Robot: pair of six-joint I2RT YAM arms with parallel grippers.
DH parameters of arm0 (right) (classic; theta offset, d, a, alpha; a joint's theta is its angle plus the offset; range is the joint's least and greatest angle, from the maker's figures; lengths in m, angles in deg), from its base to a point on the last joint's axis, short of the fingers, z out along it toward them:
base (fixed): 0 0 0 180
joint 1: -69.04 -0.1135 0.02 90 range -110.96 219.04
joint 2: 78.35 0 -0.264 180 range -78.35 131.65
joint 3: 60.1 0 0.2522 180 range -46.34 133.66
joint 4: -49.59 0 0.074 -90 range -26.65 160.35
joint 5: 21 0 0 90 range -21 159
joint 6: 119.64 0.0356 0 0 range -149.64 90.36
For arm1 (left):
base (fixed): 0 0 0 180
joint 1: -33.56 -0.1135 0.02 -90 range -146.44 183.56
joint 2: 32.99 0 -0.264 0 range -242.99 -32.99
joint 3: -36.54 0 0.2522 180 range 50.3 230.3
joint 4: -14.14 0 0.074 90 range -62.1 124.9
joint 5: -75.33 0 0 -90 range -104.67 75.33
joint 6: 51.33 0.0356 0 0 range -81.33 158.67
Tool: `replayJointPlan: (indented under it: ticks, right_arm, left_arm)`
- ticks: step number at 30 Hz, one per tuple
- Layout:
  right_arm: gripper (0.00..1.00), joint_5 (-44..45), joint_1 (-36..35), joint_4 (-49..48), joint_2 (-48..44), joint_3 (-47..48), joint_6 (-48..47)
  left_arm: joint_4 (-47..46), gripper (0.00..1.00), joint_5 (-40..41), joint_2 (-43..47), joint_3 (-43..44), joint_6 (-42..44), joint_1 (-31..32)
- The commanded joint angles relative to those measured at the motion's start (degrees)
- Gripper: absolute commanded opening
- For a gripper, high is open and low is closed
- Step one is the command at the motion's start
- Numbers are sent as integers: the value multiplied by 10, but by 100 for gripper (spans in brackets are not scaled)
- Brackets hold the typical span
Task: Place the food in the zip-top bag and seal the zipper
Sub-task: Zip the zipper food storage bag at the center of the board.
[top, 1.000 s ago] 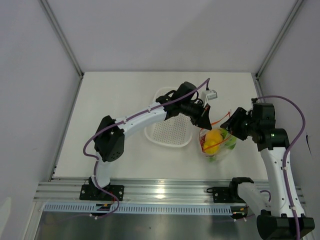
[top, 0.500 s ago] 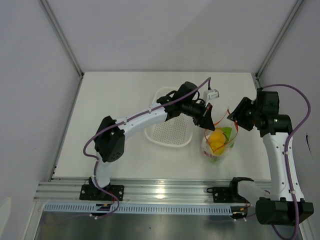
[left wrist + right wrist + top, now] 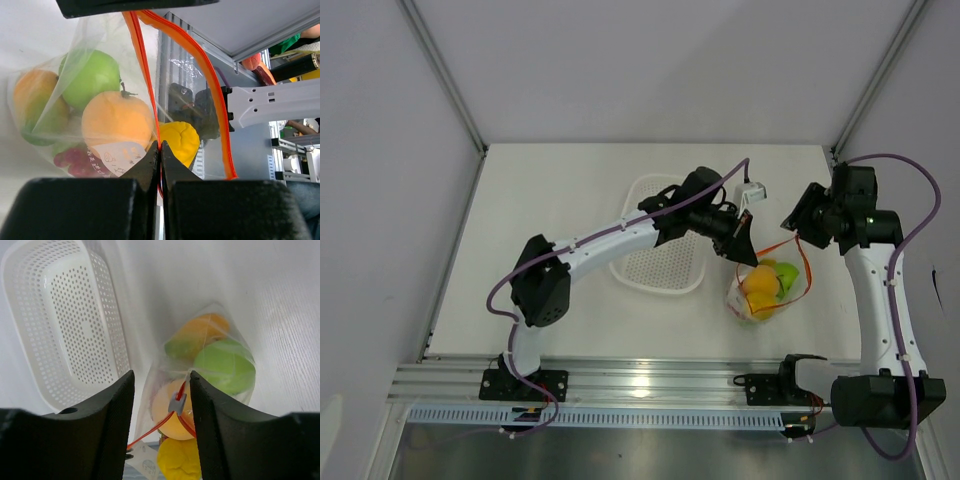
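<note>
Nearby, on the white table point(image 3: 550, 200), a white perforated basket point(image 3: 632, 278), just left of the zip-top bag point(image 3: 760, 300) and partly hidden under the left arm. Along the table's near edge, a grey metal rail point(image 3: 640, 380), seen again through the clear plastic in the left wrist view.

Bag clear and crinkly, between the two grippers, mouth drawn upward and gaping. Hard to tell whether its bottom rests on the table. Inside, packed together: green apple point(image 3: 92, 77), orange fruit point(image 3: 117, 122) with a dark stalk, yellow fruit point(image 3: 181, 141), red grape bunch point(image 3: 72, 159) low down, and orange-yellow mango point(image 3: 32, 90) against the far wall. Around the mouth, the orange-red zipper point(image 3: 207, 75), its two strips well apart, with a small grey slider point(image 3: 177, 403) on it.

Left arm stretched over the basket's right end, left gripper point(image 3: 160, 150) pinched tight on one zipper strip. Right arm reared up at the table's right side, wrist tipped down. Right gripper point(image 3: 161, 376) above the bag, jaws roughly half apart and gripping nothing, the slider visible below the gap, touching neither finger.
</note>
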Motion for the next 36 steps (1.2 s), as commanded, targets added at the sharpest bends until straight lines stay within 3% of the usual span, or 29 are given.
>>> replayJointPlan:
  ticks: [1, 14, 17, 21, 22, 24, 26, 28, 29, 32, 34, 36]
  right_arm:
    - [49, 10, 2, -7, 1, 17, -10]
    - [36, 34, -7, 1, -28, -27, -11]
    - [26, 37, -8, -1, -27, -30, -10]
    - [1, 37, -7, -6, -19, -29, -4]
    - [0, 37, -6, -6, -17, -27, -3]
    - [0, 37, -4, -2, -11, -20, 3]
    - [0, 35, 0, 5, -8, -7, 10]
    - [0, 30, 1, 11, -10, 1, 23]
    - [0, 27, 1, 13, -11, 6, 28]
    - [0, 19, 4, 28, -8, 22, 48]
    - [0, 17, 4, 35, -10, 28, 58]
    - [0, 18, 4, 37, -10, 29, 75]
  left_arm:
    - [-30, 1, -11, 15, 35, -17, 5]
    - [-18, 1, -11, 1, 61, -18, 10]
    - [-14, 1, -12, 1, 65, -13, 10]
    - [-1, 0, -12, 2, 64, 7, 11]
    - [3, 1, -10, 3, 62, 13, 12]
    - [12, 16, -9, 4, 64, 29, 13]
    - [13, 44, 2, 7, 63, 37, 13]
    - [11, 57, 8, 7, 69, 41, 14]
    - [12, 72, 15, 4, 78, 42, 14]
    - [27, 93, 52, -7, 101, 50, 18]
    - [35, 99, 78, -12, 116, 53, 25]
    - [36, 100, 107, -11, 120, 57, 36]
